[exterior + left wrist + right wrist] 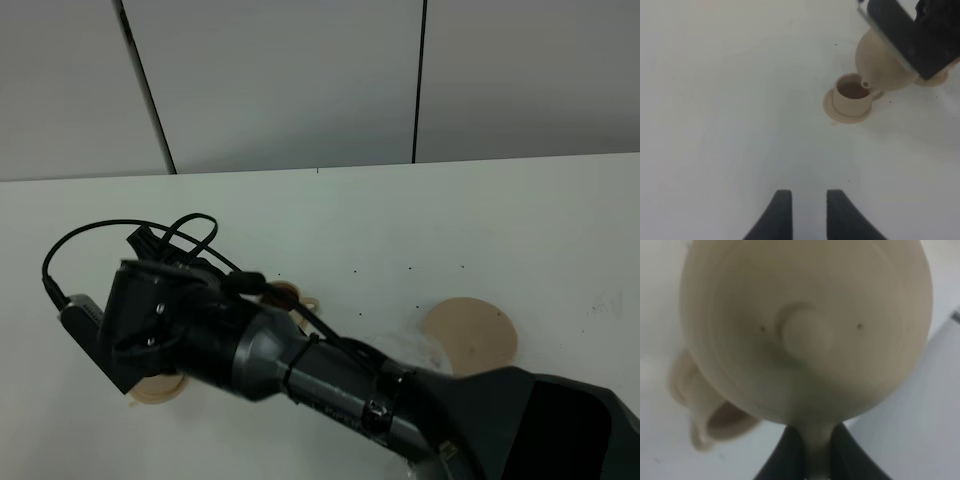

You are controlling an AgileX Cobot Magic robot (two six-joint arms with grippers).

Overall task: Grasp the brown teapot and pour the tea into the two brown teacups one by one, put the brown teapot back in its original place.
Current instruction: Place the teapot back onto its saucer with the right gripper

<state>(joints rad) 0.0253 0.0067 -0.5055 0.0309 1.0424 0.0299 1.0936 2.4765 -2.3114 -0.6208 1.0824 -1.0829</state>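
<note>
One teapot (880,65), two teacups (852,95) – one plate (470,335).

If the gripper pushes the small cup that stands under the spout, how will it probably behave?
The teacup looks like stiff, matte ceramic, so it would probably slide with its saucer instead of bending. It holds tea, so a sharp push could spill it. Its small handle seems fragile.

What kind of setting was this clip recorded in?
Probably a lab or test bench, not a home. A bare white table stands against plain grey wall panels, and the only things on it are a beige tea set: teapot, two teacups and an empty plate.
</note>
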